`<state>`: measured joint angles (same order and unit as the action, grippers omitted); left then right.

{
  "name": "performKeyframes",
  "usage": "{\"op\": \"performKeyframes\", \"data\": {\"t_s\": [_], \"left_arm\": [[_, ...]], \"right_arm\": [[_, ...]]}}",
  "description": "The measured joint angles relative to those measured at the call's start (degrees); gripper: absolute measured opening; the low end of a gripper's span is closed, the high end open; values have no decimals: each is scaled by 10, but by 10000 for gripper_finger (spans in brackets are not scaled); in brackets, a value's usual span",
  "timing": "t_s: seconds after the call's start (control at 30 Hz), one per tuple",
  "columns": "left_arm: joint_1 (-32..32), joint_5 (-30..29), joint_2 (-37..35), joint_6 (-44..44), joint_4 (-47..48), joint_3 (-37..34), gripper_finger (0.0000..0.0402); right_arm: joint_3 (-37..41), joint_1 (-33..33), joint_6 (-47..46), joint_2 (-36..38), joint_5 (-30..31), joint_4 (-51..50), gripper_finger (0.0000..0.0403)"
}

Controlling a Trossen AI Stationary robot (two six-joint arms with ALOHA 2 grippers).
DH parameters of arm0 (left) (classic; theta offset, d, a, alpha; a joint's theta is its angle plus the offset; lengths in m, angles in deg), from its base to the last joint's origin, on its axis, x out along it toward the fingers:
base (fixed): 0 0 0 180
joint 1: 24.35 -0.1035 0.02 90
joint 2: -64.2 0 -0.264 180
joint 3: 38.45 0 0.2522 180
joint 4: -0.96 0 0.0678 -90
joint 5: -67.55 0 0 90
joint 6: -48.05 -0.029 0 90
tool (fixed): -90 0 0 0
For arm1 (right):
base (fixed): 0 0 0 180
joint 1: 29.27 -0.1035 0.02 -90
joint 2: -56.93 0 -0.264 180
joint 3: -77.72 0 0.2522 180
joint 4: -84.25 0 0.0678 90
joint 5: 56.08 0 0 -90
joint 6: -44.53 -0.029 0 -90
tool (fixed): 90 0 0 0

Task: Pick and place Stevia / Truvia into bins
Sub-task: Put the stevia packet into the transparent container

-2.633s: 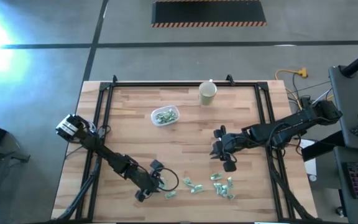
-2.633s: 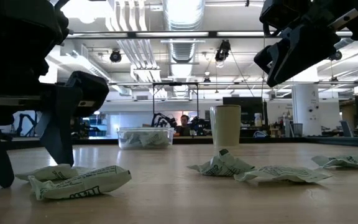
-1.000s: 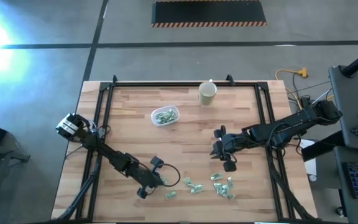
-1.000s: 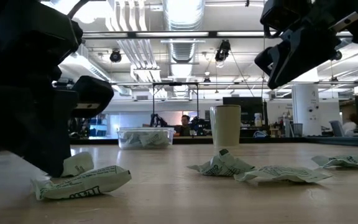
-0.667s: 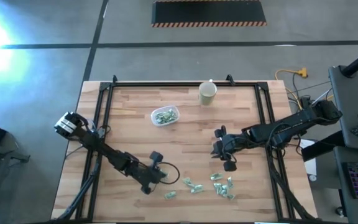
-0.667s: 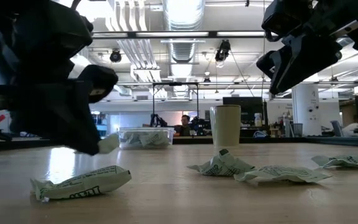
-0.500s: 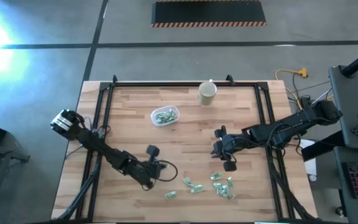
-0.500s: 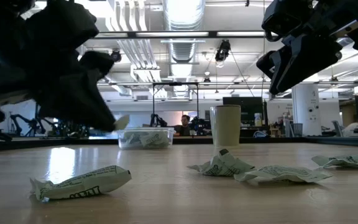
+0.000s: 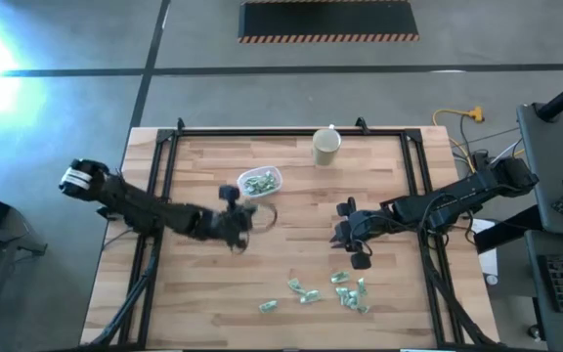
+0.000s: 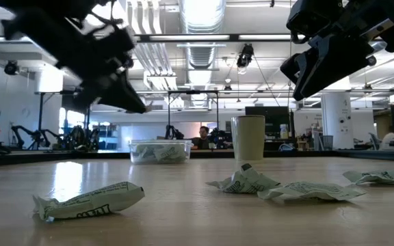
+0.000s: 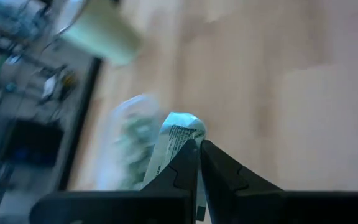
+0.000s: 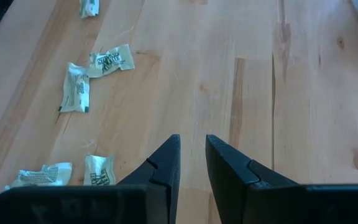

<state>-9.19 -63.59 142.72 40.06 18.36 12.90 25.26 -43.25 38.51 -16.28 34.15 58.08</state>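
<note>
My left gripper (image 9: 242,223) hangs above the table, just near of the clear bin (image 9: 260,182), shut on one pale green-and-white Stevia sachet (image 11: 178,130). The bin holds several sachets and stands on the far middle of the table. More sachets (image 9: 306,290) lie loose near the front edge, one (image 10: 87,200) apart to the left. My right gripper (image 12: 191,149) hovers open over the right half of the table, above and beyond the loose sachets (image 12: 76,87), with nothing between its fingers. My left gripper pinches one end of the sachet (image 11: 182,143) between its two fingertips. The rest of the sachet sticks out past the tips. The fingers slant down from the table's left toward the bin. The sachet is lifted clear of the table.
A tall beige cup (image 9: 326,146) stands at the far edge, right of the bin. Bare wood lies between the bin and the loose sachets. Black frame rails (image 9: 154,196) run along the table's left, right and far sides.
My left gripper has risen from the table near the front edge with the sachet and swung toward the far edge, up to the bin. It has tipped from steeply down to a slant. One sachet stayed on the table where it picked.
</note>
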Motion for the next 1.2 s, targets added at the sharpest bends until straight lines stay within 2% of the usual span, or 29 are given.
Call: {"op": "performKeyframes", "data": {"t_s": [0.13,0.27,0.4,0.7,1.03,1.2], "left_arm": [[-88,23,-17,-18,-2,-1,0],[-174,114,-16,-24,-12,-2,0],[-228,190,-4,-41,-49,-2,0],[-287,262,20,-44,-61,-5,0],[-317,273,55,-15,-68,-3,1],[-317,273,55,-14,-69,-4,36]], "right_arm": [[0,0,0,0,0,0,68],[0,0,1,0,0,-1,68],[0,0,2,0,0,-1,68],[0,0,2,0,0,-2,68],[0,0,2,0,0,-2,68],[0,0,2,0,0,-1,68]]}}
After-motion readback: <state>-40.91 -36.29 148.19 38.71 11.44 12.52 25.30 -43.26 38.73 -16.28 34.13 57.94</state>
